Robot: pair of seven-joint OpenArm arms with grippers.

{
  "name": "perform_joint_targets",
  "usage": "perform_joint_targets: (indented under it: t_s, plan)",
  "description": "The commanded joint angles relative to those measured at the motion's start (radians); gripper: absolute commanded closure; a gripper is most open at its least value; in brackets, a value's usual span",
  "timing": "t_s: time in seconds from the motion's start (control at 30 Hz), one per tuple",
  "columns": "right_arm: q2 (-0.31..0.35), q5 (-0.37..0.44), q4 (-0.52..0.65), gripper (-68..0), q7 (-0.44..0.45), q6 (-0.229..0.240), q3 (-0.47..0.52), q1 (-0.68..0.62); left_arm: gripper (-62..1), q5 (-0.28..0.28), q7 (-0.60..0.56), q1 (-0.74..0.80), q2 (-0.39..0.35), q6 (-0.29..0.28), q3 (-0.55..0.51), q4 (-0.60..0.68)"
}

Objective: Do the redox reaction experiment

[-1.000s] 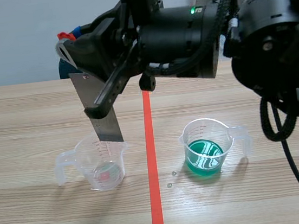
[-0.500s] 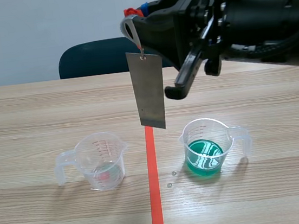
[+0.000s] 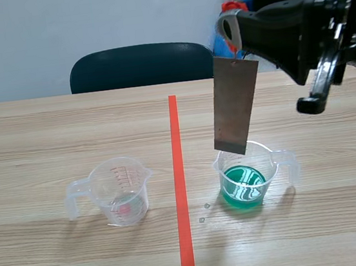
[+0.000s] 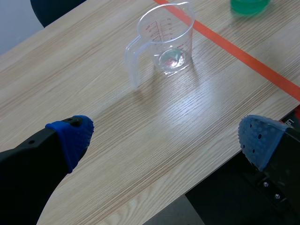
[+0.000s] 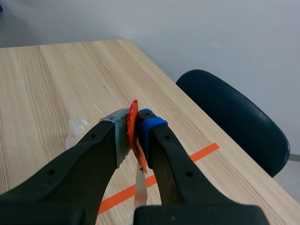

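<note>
Table (image 3: 36, 144): wood-grain top. Right gripper (image 3: 235, 8) raised at 1 o'clock of the green-liquid cup (image 3: 245, 178), pads pinching an orange tab (image 5: 133, 123). Left gripper (image 4: 165, 138) spread wide, holding nothing. Metal strip (image 3: 234, 106) hangs from the tab, lower edge at the green-liquid cup's 11 o'clock rim. Clear cup (image 3: 120, 192) sits at that cup's 9 o'clock.

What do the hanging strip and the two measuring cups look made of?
Strip: likely metal, dull grey-brown, flat, thin, faintly shiny. Cup with green liquid and the other cup: apparently clear plastic, glossy; see-through walls, moulded handles.
</note>
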Motion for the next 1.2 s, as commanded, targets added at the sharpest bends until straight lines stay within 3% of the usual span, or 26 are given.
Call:
perform_joint_targets:
  t_s: [0.0,0.2,0.4,0.57,1.17]
  plan:
    - [0.027,0.013,0.010,-0.6,0.029,-0.004,0.019,-0.008,-62.3,-0.008,-0.014,0.001,0.000,0.001,-0.002,0.008]
    - [0.078,0.021,0.009,-0.6,0.066,-0.006,0.066,-0.074,-62.3,-0.008,-0.013,0.001,0.000,0.001,-0.002,0.008]
    - [0.080,0.021,-0.037,-0.6,0.082,-0.008,0.076,-0.095,-62.3,-0.008,-0.014,0.001,0.000,0.001,-0.002,0.008]
    - [0.080,0.021,-0.092,-0.6,0.156,-0.008,0.076,-0.094,-62.3,-0.008,-0.014,0.001,0.000,0.001,-0.002,0.008]
    - [0.080,0.021,-0.097,-0.6,0.170,-0.007,0.076,-0.094,-62.3,-0.008,-0.014,0.001,0.000,0.001,-0.002,0.008]
